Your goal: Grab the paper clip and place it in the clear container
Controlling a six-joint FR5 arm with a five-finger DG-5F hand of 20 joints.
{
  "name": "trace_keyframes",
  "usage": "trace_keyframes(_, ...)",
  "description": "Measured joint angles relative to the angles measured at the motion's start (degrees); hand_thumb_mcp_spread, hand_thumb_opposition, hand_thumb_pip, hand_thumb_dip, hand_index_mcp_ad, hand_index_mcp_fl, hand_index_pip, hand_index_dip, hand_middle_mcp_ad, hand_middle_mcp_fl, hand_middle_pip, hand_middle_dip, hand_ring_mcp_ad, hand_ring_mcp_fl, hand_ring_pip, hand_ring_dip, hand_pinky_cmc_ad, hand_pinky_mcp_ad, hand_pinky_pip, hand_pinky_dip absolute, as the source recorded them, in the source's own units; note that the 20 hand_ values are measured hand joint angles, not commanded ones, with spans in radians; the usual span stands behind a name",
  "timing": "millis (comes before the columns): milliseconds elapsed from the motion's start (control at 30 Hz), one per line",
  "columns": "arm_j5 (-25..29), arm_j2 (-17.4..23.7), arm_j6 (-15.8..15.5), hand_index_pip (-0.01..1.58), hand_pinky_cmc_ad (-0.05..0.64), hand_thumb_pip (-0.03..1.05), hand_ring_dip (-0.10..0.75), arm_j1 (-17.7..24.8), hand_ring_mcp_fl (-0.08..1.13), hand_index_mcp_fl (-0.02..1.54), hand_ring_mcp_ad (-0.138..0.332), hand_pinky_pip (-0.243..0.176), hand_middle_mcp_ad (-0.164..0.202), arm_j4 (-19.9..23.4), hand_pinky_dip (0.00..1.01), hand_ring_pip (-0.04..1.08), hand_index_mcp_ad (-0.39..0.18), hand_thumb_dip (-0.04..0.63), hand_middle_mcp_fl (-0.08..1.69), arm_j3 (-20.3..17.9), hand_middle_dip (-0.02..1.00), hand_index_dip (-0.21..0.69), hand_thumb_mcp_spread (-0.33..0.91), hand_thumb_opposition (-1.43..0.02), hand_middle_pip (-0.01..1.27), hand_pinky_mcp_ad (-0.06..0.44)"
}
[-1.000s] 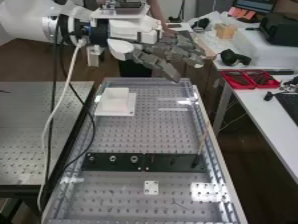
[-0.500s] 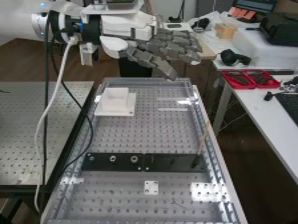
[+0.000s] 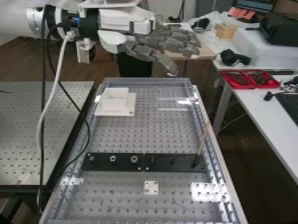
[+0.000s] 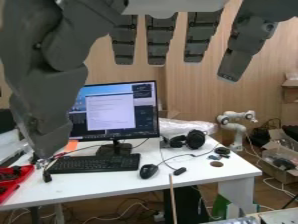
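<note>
Inspected the perforated metal worktop [image 3: 159, 132]. Found the hand [image 3: 163, 44] raised beyond its far end, wide open, with nearly straight fingers and a separated thumb, gripping nothing. Recorded black plates [image 3: 103, 167] laid end to end across the worktop, carrying round fittings. Noted a white block [image 3: 116, 97] on a square base, near a far corner. Logged a thin rod [image 3: 203, 140] leaning at one plate's outer end. Registered a small white plate [image 3: 151, 187] nearer the camera. Could not establish the positions of the paper clip or clear container
</note>
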Motion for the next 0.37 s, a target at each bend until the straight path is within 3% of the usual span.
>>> trace_keyframes(367, 0.0, 0.2, 0.1, 0.10, 0.393, 0.43, 0.103, 0.2, 0.00, 0.07, 0.127, -0.120, 0.023, 0.3, 0.54, 0.10, -0.119, 0.176, 0.00, -0.4, 0.19, 0.169, 0.33, -0.76, 0.12, 0.295)
